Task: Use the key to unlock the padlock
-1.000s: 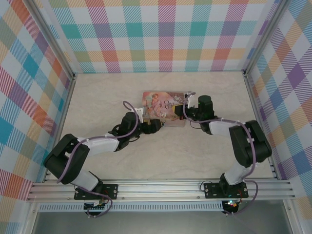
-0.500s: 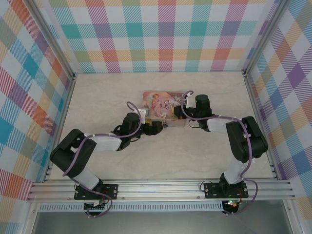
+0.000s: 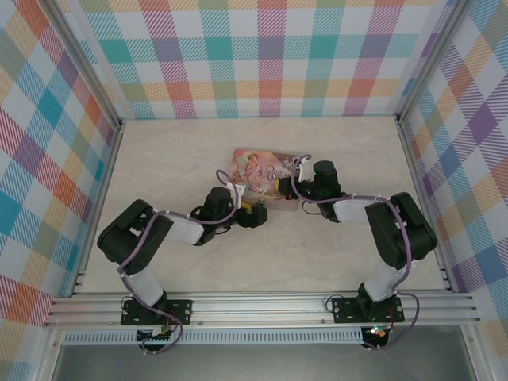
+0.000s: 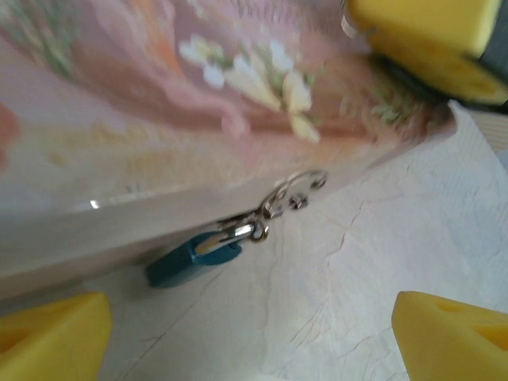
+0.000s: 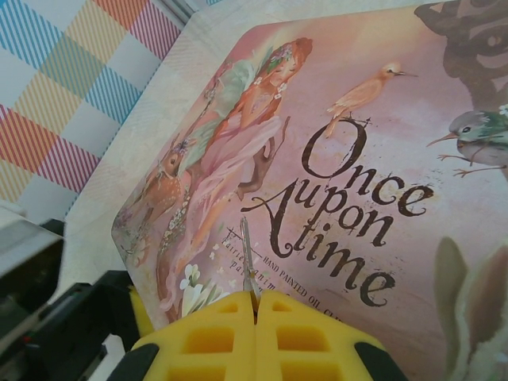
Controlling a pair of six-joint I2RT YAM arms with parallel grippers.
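Right hand (image 5: 255,305) pinches the key (image 5: 247,254) over the tin (image 5: 357,159); the padlock (image 4: 186,258) lies just before the wide-open, empty left hand (image 4: 250,337).

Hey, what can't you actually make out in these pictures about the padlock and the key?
Keyhole of the padlock: left wrist view, blurred, and the blue body sits partly under the edge of the tin.
Head of the key: right wrist view, buried between the shut right fingers; a thin blade sticks out.
Top view: padlock and key too small, with both arms crowding the tin.
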